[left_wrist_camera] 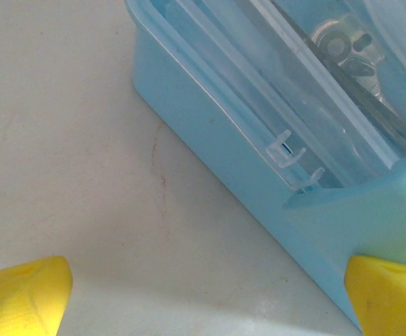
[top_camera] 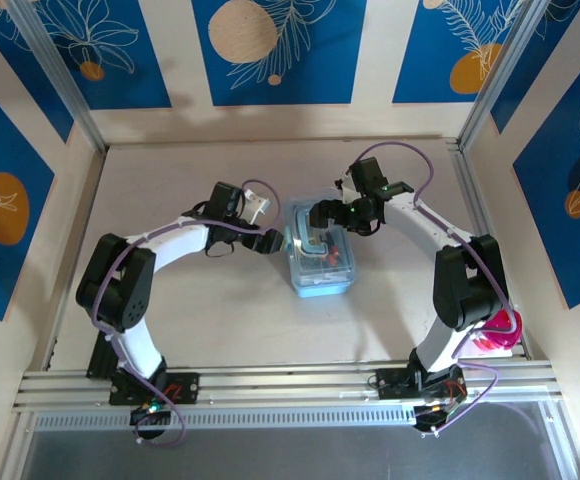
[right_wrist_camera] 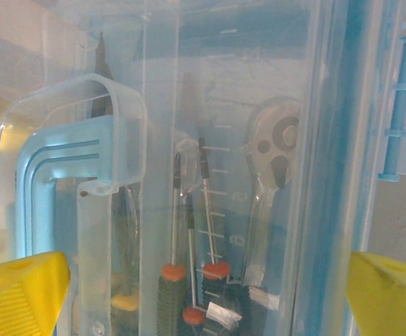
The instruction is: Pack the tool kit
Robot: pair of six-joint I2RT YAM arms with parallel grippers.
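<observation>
The tool kit (top_camera: 320, 262), a light-blue case with a clear lid, lies at the table's centre. My left gripper (top_camera: 275, 240) is open at the case's left side. In the left wrist view its yellow fingertips (left_wrist_camera: 21, 294) frame bare table, and the case wall (left_wrist_camera: 224, 161) runs just beside the right finger. My right gripper (top_camera: 322, 215) is open over the far end of the case. Through the lid (right_wrist_camera: 154, 84), between that gripper's (right_wrist_camera: 206, 294) yellow fingertips (right_wrist_camera: 388, 294), I see orange-collared screwdrivers (right_wrist_camera: 173, 271), a metal ratchet head (right_wrist_camera: 276, 150) and the lid's handle (right_wrist_camera: 63, 161).
A pink object (top_camera: 500, 330) sits at the right edge beside the right arm's base. Panel walls (top_camera: 270, 50) close the table at the back and sides. An aluminium rail (top_camera: 290, 385) runs along the near edge.
</observation>
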